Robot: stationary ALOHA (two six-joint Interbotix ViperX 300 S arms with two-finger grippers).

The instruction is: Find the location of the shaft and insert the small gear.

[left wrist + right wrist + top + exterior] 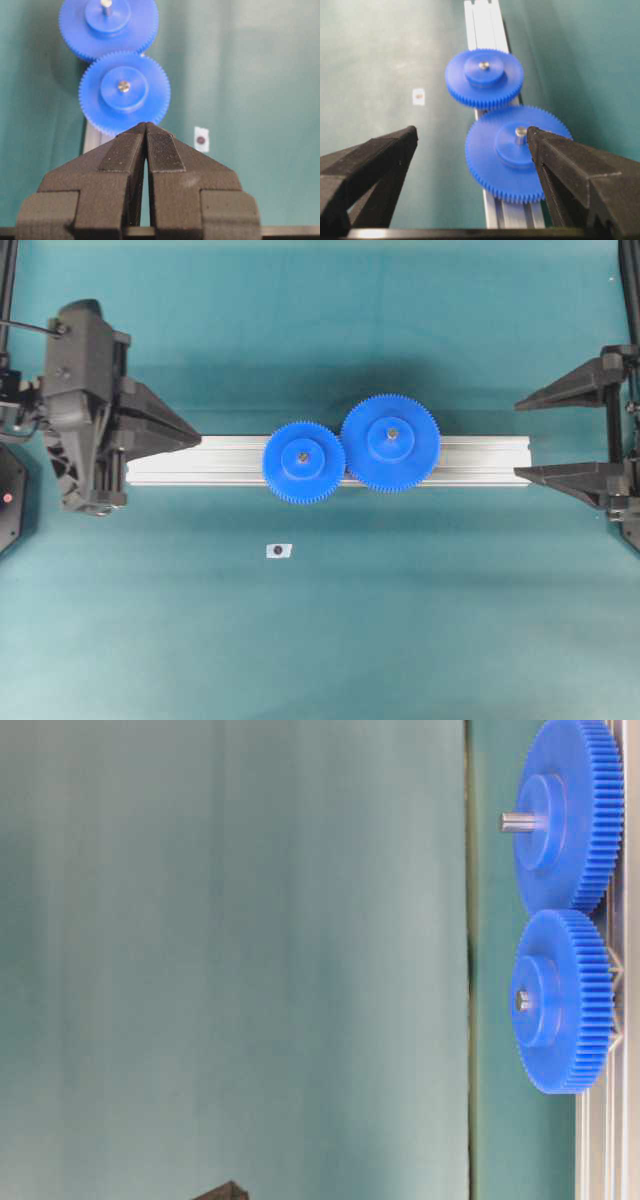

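The small gear [304, 462] already sits on the aluminium rail [480, 460], its teeth meshed with the larger gear [391, 442] beside it, and a metal pin tip shows through its centre hole. That tip reads as the shaft [123, 86], flush with the hub — so the insertion looks done, or very nearly. The step in hand seems to be the letting go and clearing off. What the next move calls for, as I judge it, is only a clean retreat of both arms without nudging the rail; if anything remains, it is a check that the gear is pressed fully down.

From largest to smallest: one green table [320, 640]; two arms, one at each end of the rail. The left gripper [196, 437] has its jaws pressed together with nothing between them, its tip just off the rail's left end. The right gripper [520, 436] stands spread wide and empty, near the rail's right end.

Then one rail, lying across the middle. Two blue gears on it — one larger, one small. Two pins, one through each gear, the larger gear's standing well proud of its hub. Last, one small white tag with a dark spot [279, 551] lying alone on the table, well apart from the rail.
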